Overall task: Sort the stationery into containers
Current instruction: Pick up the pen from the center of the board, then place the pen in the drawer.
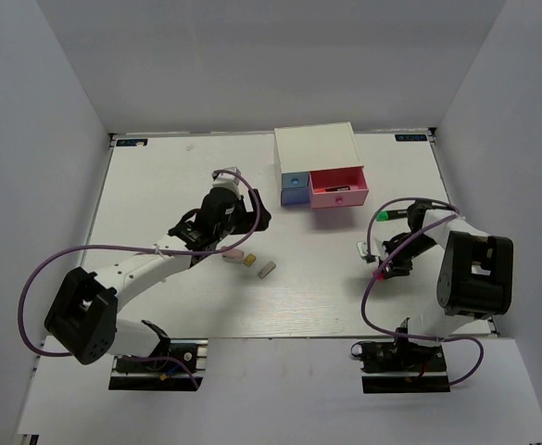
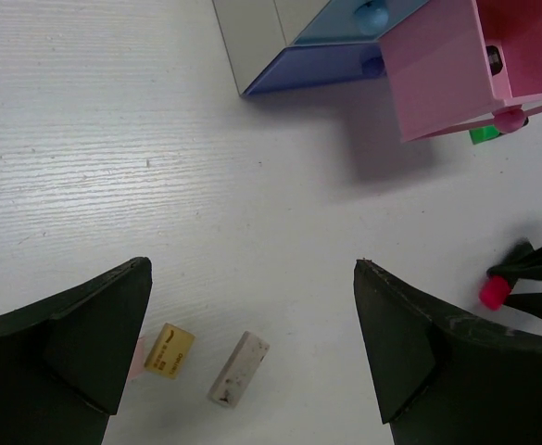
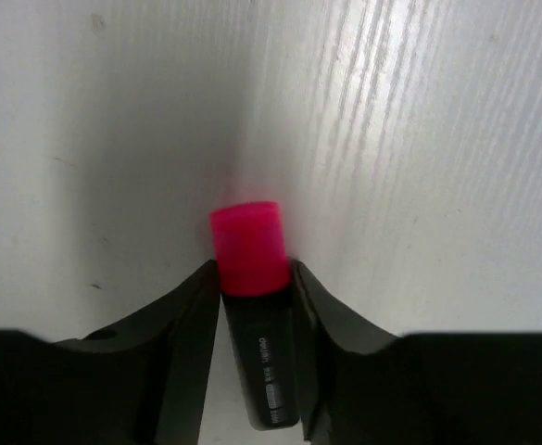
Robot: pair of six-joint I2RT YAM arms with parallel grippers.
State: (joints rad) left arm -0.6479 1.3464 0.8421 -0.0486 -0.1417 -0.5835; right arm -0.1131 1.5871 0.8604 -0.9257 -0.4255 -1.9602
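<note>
My right gripper (image 1: pixel 383 268) (image 3: pixel 252 271) is shut on the pink-capped highlighter (image 3: pixel 247 248) (image 1: pixel 379 274), cap pointing down close to the table; its cap also shows in the left wrist view (image 2: pixel 494 293). My left gripper (image 1: pixel 241 243) (image 2: pixel 250 267) is open and empty above three erasers: pink (image 1: pixel 233 259), mostly hidden behind my left finger, tan (image 1: pixel 249 261) (image 2: pixel 169 350) and grey (image 1: pixel 267 270) (image 2: pixel 239 369). The pink drawer (image 1: pixel 338 197) (image 2: pixel 442 83) is pulled open with a dark object (image 1: pixel 337 189) inside. The light blue drawer (image 1: pixel 295 182) (image 2: pixel 368 20) and periwinkle drawer (image 2: pixel 312 67) are shut. I cannot make out an orange cap.
The white cabinet (image 1: pixel 313 148) stands at the back centre of the white table (image 1: pixel 187 185). A small white camera mount sits on my right gripper. A green-capped highlighter lies by the right arm. Grey walls enclose the table.
</note>
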